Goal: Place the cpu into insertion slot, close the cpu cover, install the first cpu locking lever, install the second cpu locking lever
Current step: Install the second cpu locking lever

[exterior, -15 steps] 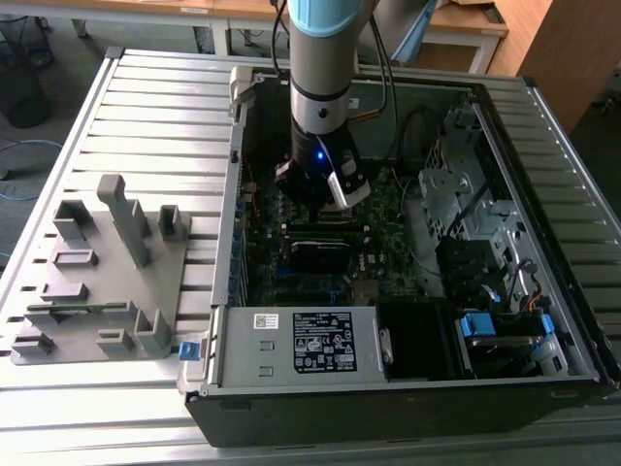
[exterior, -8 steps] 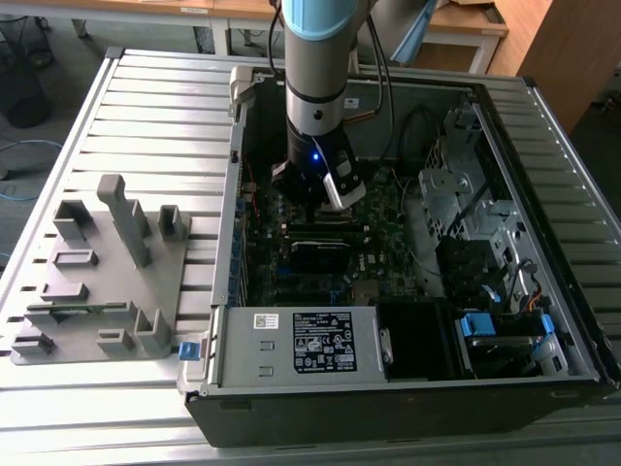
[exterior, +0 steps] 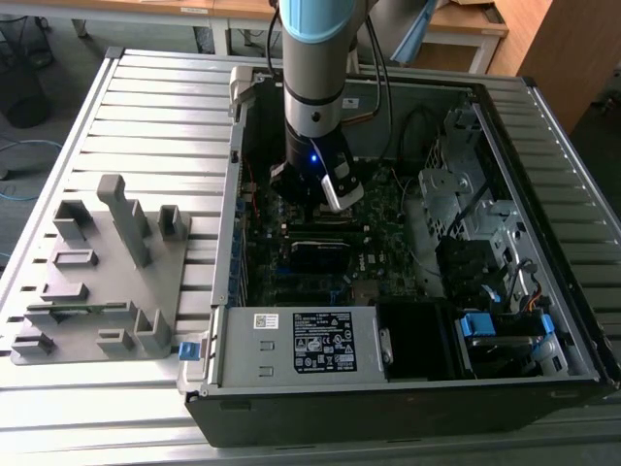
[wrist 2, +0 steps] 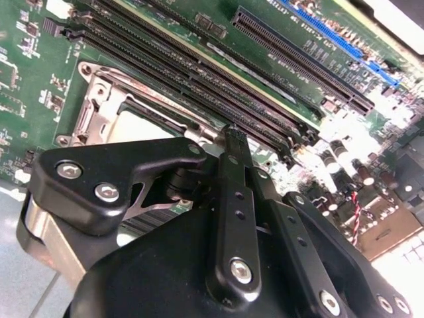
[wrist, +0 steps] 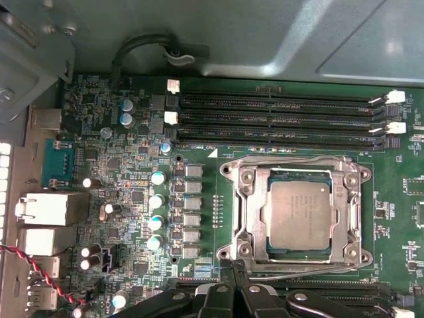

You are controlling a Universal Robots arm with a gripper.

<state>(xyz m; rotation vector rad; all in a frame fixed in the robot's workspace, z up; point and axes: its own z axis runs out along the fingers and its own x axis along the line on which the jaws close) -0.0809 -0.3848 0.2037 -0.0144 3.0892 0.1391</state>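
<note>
Your cpu point(wrist: 299, 214) already sits in the insertion slot point(wrist: 246, 218), with the cpu cover point(wrist: 344, 213) folded down around it to hold it flat. The gripper point(wrist 2: 233, 136) hovers at the socket's edge, fingers together on nothing.

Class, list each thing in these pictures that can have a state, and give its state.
Greyish-silver square cpu: seated in the dark square insertion slot.
Thin silver metal cpu cover: closed over the cpu's edges.
Black tool: above the motherboard, beside the socket.
Grey metal computer case: open, lying flat.
</note>
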